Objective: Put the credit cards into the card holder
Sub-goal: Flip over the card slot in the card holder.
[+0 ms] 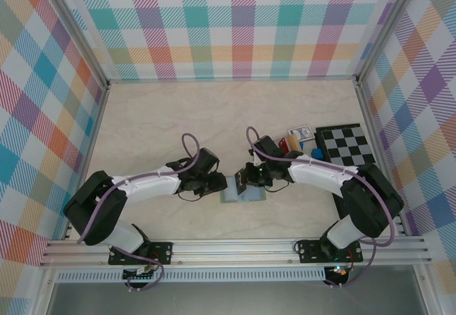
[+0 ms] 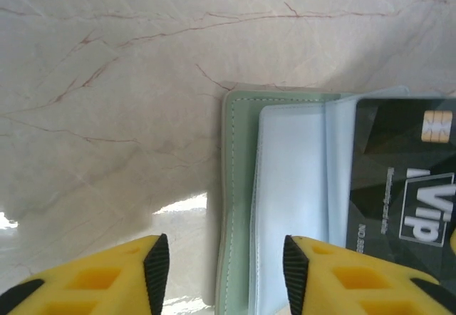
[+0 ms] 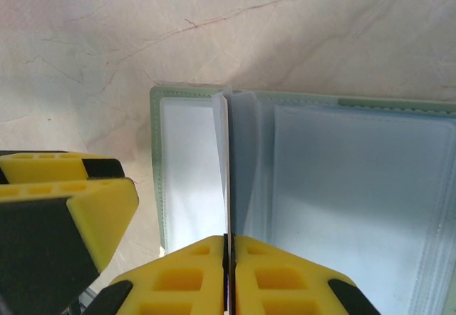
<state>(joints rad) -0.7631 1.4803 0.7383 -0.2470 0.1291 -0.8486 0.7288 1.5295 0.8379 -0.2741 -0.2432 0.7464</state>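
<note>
Here the card holder (image 1: 242,196) lay open and flat on the marbled table (image 1: 178,115), its sage-green edge framing the pale blue-grey sleeves (image 3: 356,187) inside. The left gripper (image 2: 226,265) hovered at the holder's left edge with its jaws partly apart and nothing between the pads; the green border (image 2: 239,187) ran up from the gap between them. The right gripper (image 3: 229,272) sat on the holder's other side, jaws pressed together on a dark card (image 2: 399,179), which stood edge-on at the holder's middle fold among the clear leaves. From the left wrist, that card's face showed a gold chip and pale lettering. A red card (image 1: 283,145) and an orange-yellow card (image 1: 292,142) waited beyond the holder to its right, beside a playing-card pack (image 1: 301,133) and a checkerboard (image 1: 344,146).
</note>
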